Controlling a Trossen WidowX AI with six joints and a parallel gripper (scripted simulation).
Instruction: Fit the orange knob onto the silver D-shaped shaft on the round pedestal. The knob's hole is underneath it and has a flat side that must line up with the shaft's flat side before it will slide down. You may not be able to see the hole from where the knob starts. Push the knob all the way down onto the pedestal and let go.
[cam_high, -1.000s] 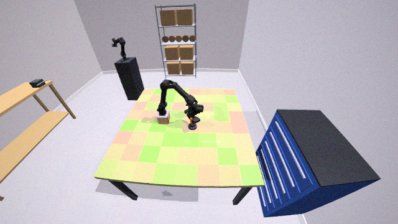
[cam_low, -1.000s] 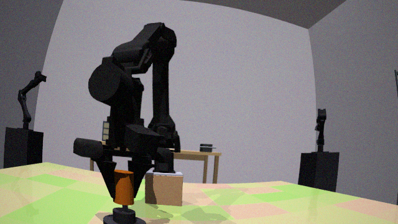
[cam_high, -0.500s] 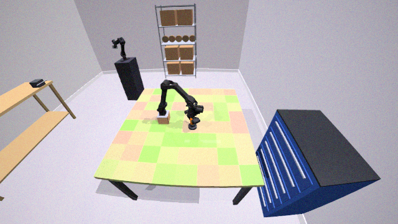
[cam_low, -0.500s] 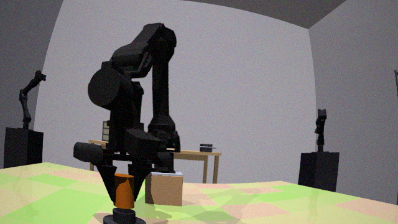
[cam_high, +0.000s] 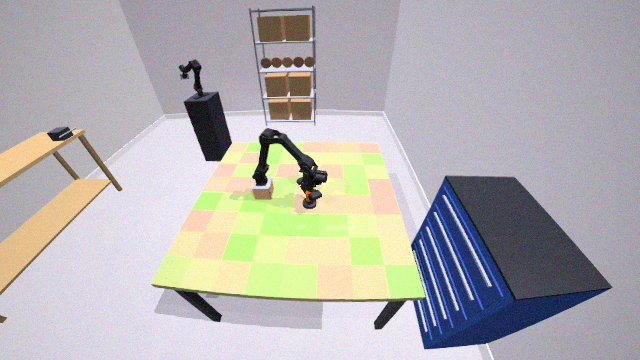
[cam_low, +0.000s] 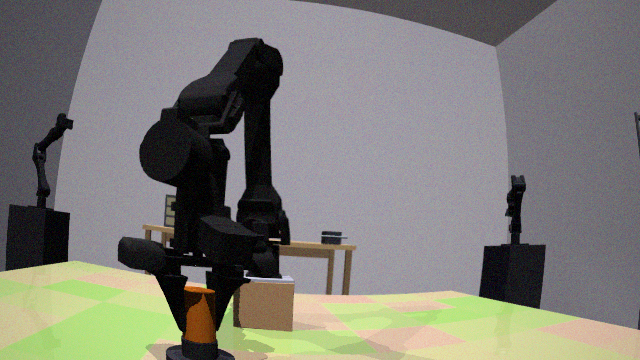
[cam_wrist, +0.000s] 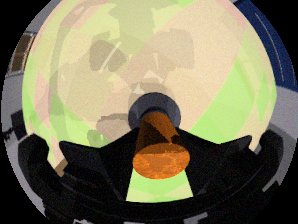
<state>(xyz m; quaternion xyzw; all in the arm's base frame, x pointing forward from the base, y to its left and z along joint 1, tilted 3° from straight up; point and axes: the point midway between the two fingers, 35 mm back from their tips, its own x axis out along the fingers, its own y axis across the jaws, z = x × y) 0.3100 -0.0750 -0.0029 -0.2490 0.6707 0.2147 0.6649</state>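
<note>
The orange knob (cam_high: 307, 198) (cam_low: 200, 317) (cam_wrist: 161, 161) stands upright on the dark round pedestal (cam_high: 310, 205) (cam_low: 176, 353) (cam_wrist: 172, 107). In the exterior view its lower edge meets the top of the pedestal's raised collar, with no gap that I can see. The silver shaft does not show, and the knob's hole and its flat side are hidden underneath. My gripper (cam_low: 201, 327) (cam_wrist: 156, 131) points down and is shut on the knob, one finger on each side.
The arm's base stands on a brown block (cam_high: 263, 191) (cam_low: 265, 306) on the patchwork table (cam_high: 282, 280) (cam_low: 100, 320), near the pedestal. A blue drawer cabinet (cam_high: 545, 240) stands beyond the table's right edge in the top view.
</note>
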